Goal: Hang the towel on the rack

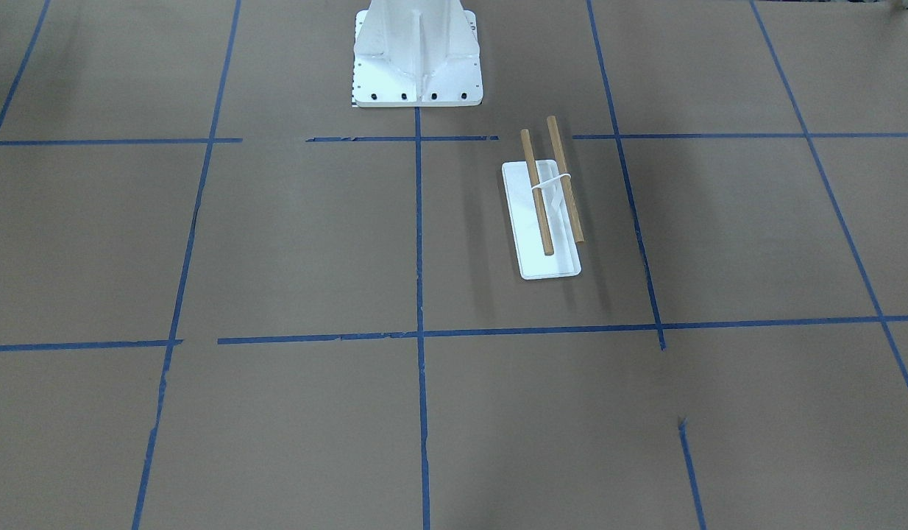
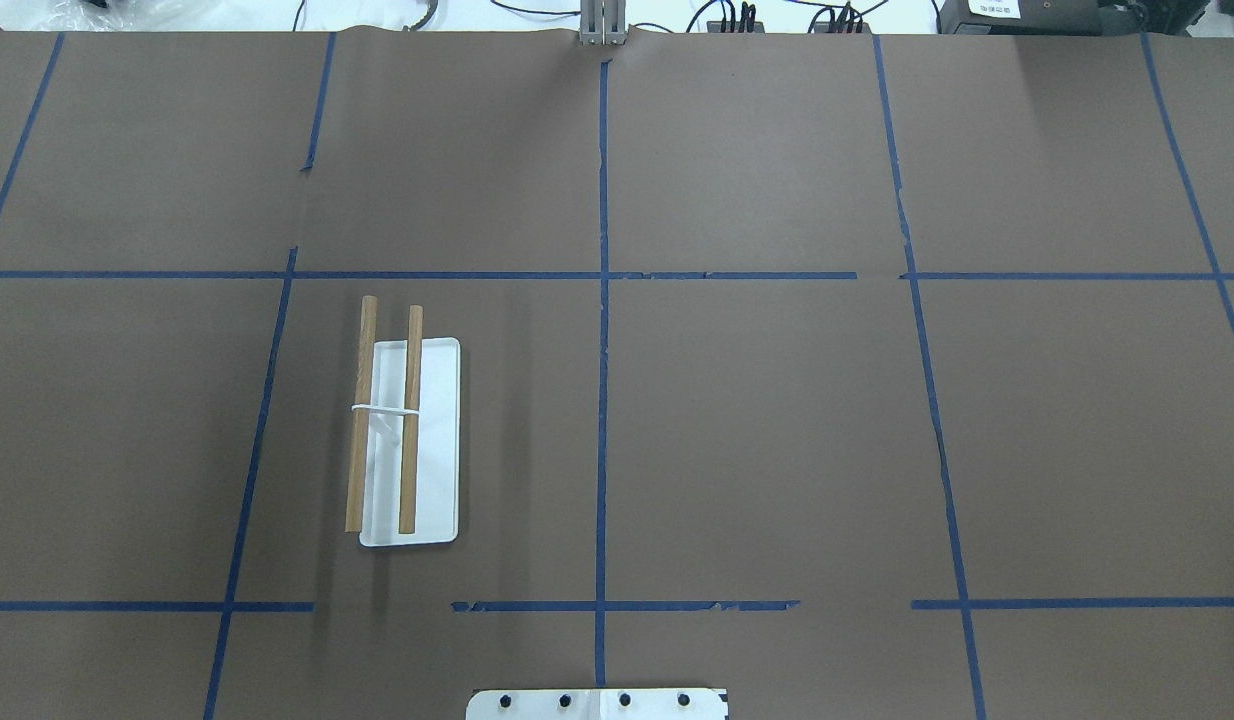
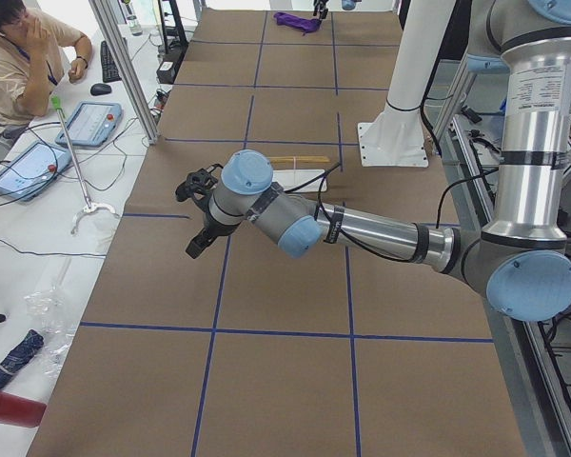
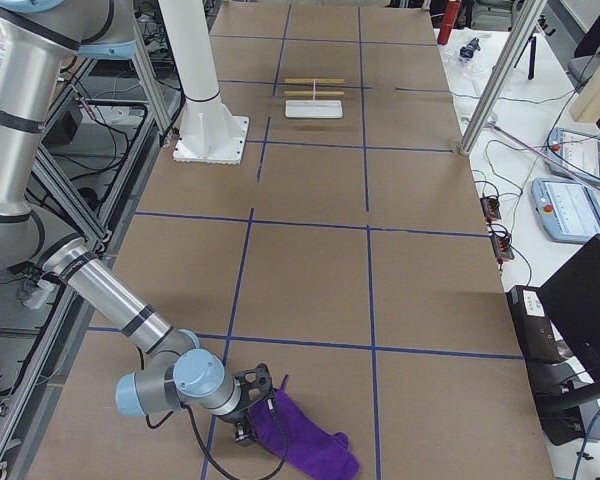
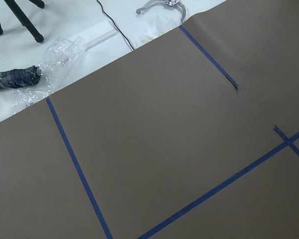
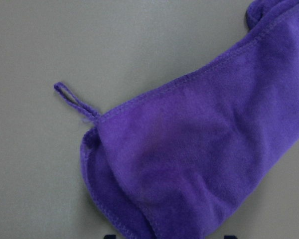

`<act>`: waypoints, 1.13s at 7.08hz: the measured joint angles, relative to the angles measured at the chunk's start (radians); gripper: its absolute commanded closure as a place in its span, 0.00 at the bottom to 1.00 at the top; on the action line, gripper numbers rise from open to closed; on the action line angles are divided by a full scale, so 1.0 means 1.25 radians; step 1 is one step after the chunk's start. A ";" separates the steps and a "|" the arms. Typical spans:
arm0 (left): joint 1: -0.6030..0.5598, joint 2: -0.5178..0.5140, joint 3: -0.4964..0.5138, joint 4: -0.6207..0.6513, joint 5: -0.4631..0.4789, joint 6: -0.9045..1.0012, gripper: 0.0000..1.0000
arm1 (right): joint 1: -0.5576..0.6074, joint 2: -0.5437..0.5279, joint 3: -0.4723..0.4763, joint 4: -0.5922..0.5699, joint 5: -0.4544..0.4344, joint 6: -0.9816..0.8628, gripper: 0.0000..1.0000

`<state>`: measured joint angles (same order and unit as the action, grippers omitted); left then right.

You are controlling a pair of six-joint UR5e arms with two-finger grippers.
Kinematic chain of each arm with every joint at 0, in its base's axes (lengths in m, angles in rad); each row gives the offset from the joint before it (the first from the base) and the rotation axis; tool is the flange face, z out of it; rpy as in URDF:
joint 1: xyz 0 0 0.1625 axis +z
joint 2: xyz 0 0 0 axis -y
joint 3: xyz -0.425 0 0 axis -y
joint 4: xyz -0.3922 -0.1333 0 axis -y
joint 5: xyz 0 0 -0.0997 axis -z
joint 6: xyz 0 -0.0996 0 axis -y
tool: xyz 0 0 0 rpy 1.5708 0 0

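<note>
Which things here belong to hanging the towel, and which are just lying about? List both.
Job: purple cloth towel; rack of two wooden dowels on a flat white base.
Lying about: large white bolted metal pedestal; blue-edged control pendant; dark bundle beside crumpled clear plastic.

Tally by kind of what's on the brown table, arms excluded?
towel, purple: 1
rack, white base with two wooden dowels: 1
pedestal, white, bolted: 1
Total: 3
</note>
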<state>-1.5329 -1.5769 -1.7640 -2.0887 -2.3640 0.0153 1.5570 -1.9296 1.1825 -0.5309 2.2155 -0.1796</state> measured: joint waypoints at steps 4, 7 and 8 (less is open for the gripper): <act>0.000 -0.001 -0.003 0.000 -0.001 -0.001 0.00 | 0.000 0.026 -0.027 0.000 -0.017 -0.003 0.51; 0.000 -0.002 -0.006 0.000 -0.002 -0.001 0.00 | 0.000 0.020 -0.030 -0.003 -0.027 -0.026 1.00; 0.000 -0.002 -0.006 -0.001 -0.002 0.000 0.00 | 0.000 0.019 -0.030 -0.002 -0.034 -0.051 1.00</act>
<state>-1.5324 -1.5795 -1.7709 -2.0897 -2.3667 0.0151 1.5565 -1.9059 1.1444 -0.5337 2.1733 -0.2432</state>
